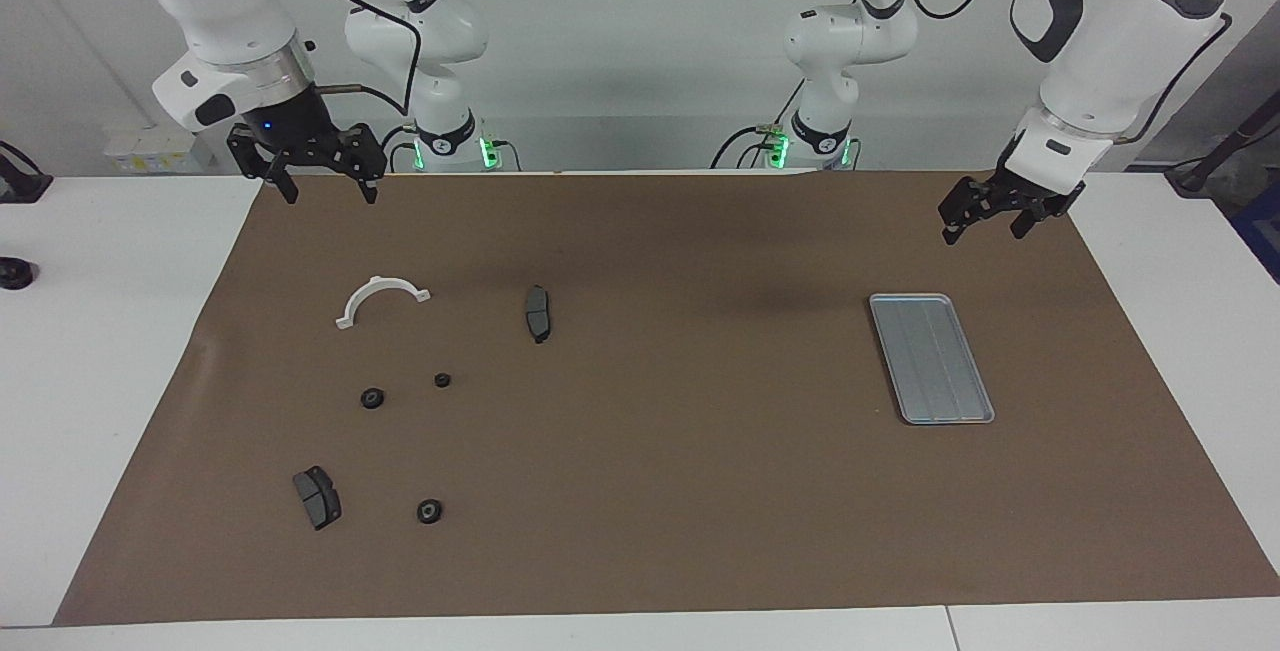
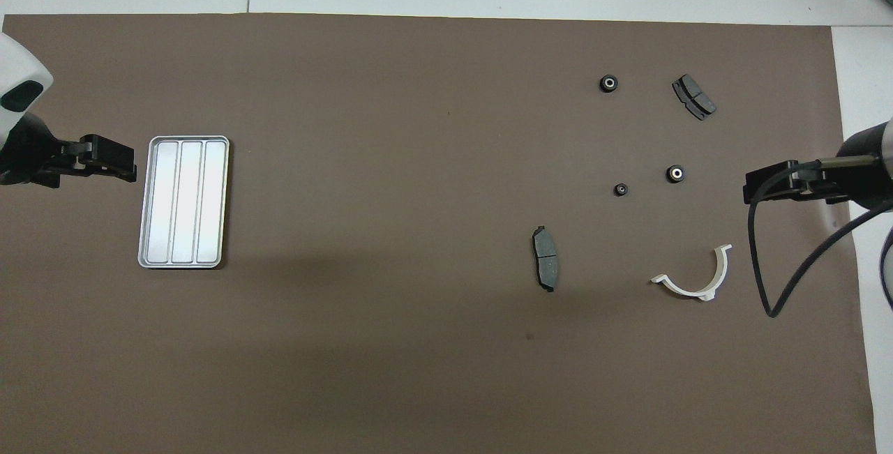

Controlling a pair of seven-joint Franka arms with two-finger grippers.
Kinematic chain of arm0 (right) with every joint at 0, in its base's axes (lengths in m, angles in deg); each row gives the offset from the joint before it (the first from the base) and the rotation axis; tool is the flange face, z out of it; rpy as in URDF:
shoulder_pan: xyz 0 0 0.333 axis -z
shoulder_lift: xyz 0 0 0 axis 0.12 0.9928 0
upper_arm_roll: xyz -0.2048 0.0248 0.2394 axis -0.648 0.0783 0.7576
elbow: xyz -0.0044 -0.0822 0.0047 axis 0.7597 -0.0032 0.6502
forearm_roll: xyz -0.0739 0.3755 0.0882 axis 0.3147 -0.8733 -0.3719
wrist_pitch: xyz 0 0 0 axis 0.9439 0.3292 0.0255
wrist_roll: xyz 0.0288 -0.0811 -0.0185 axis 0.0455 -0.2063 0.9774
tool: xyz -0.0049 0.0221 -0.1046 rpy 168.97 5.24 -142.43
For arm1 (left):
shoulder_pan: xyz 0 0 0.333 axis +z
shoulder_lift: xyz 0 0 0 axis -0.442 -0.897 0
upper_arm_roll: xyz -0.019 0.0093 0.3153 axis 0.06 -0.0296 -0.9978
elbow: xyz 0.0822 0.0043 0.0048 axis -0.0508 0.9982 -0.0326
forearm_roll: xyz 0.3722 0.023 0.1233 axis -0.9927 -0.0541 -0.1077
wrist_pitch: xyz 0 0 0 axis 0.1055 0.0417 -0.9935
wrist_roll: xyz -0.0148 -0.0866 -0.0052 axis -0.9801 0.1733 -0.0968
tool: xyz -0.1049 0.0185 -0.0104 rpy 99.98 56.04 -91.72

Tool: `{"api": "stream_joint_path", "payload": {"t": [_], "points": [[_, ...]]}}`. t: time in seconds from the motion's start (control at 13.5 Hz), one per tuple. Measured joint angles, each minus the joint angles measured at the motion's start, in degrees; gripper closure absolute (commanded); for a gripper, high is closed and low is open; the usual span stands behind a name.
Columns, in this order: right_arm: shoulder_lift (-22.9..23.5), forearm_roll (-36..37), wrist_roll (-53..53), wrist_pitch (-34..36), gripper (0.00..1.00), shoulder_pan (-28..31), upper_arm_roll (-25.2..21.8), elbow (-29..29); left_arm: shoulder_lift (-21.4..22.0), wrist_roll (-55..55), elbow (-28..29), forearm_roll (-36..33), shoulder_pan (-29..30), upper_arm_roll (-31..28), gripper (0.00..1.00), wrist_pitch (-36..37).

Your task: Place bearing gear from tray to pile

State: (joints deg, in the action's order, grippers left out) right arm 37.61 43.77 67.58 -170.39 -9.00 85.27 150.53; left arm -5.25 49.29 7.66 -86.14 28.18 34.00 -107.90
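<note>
The silver tray [image 1: 912, 311] [image 2: 183, 141] lies on the brown mat toward the left arm's end, with nothing in it. Three small black bearing gears [image 1: 372, 398] [image 1: 442, 380] [image 1: 429, 510] lie on the mat toward the right arm's end; they also show in the overhead view [image 2: 675, 173] [image 2: 620, 190] [image 2: 608, 83]. Around them lies the pile: a white half-ring bracket [image 1: 383, 282] [image 2: 717, 276] and two dark brake pads [image 1: 538, 313] [image 1: 317, 497] [image 2: 545, 267] [image 2: 693, 97]. My left gripper [image 1: 985, 229] [image 2: 129, 167] hangs open and empty beside the tray. My right gripper [image 1: 325, 191] [image 2: 750, 192] hangs open and empty over the mat's edge near the bracket.
The brown mat [image 1: 660, 451] covers most of the white table. A black cable [image 2: 764, 266] loops from the right arm above the mat beside the bracket. A dark object [image 1: 15, 273] sits on the white table at the right arm's end.
</note>
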Motion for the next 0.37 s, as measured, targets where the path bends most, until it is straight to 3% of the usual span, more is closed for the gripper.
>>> {"api": "stream_joint_path", "payload": {"t": [0.37], "points": [[0.0,0.0,0.0,0.0,0.0,0.1,0.0,0.1,0.1,0.0,0.0,0.0,0.3,-0.2,0.0,-0.4]]}}
